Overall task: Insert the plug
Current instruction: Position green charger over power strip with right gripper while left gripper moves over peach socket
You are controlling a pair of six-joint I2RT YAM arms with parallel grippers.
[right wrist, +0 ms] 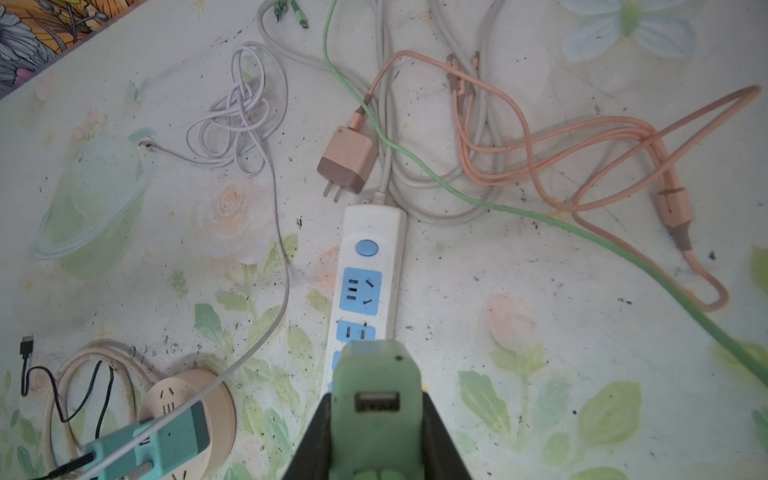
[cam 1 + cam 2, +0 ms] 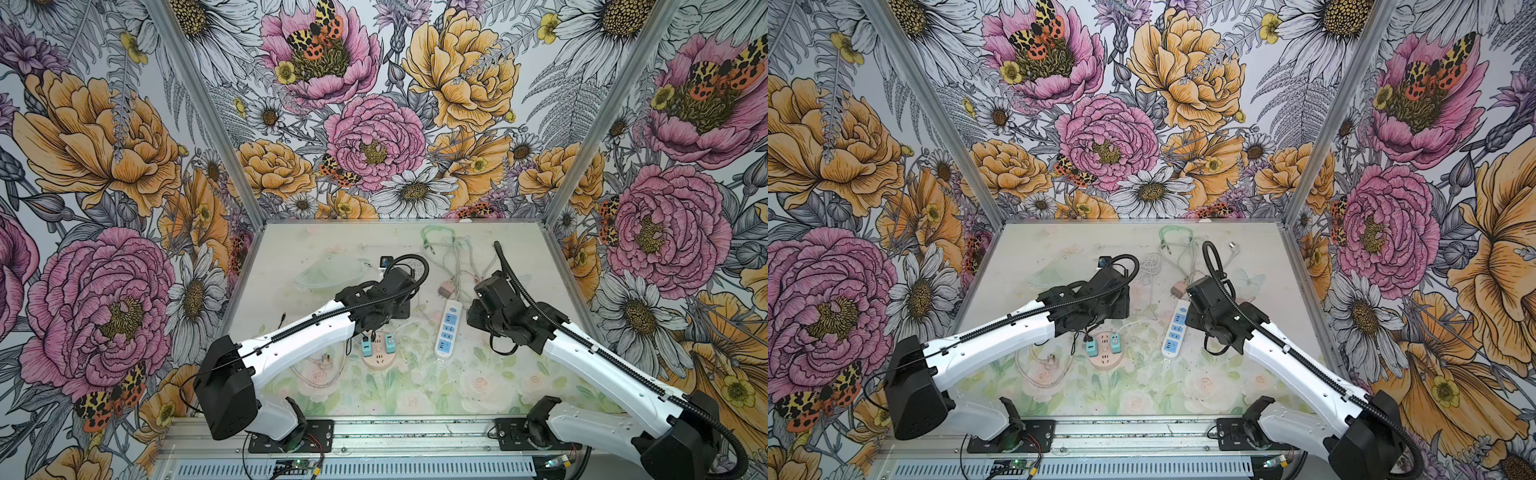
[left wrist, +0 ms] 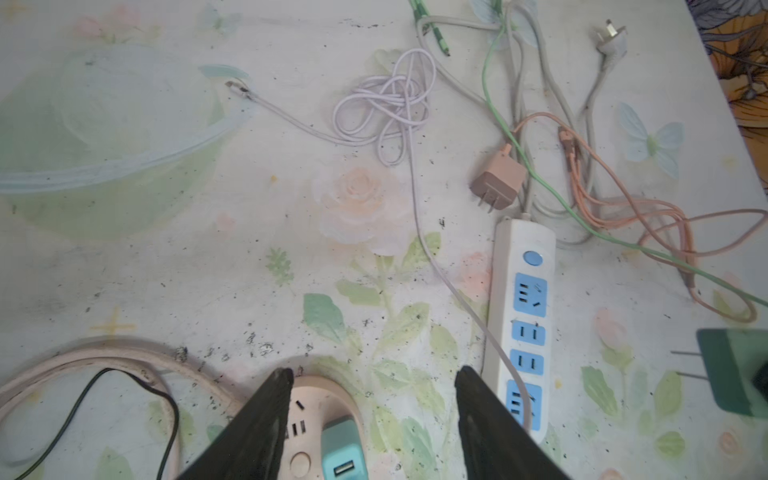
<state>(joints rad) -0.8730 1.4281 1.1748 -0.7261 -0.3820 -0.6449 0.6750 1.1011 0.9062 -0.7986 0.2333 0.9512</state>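
**The right gripper is holding the green plug by the power strip**

The right gripper (image 1: pixel 376 399) is squeezing the green plug (image 1: pixel 376 370) between its two black fingers. In the right wrist view the plug is hiding the near end of the white power strip (image 1: pixel 365 266). In the left wrist view its two metal pins (image 3: pixel 685 363) are sticking out bare, not in any hole. The strip is lying flat on the table (image 2: pixel 478 374), and its blue holes are showing.

The left gripper (image 3: pixel 374 374) is standing wide open and holding nothing. It is hanging over the round pink socket (image 3: pixel 316 399), where a blue-green adapter (image 3: pixel 343 449) is sitting plugged in. A pink charger (image 1: pixel 349 160) is lying just past the far end of the strip. A green cable (image 1: pixel 457 191) and a pink cable (image 1: pixel 582 137) are lying tangled near it.
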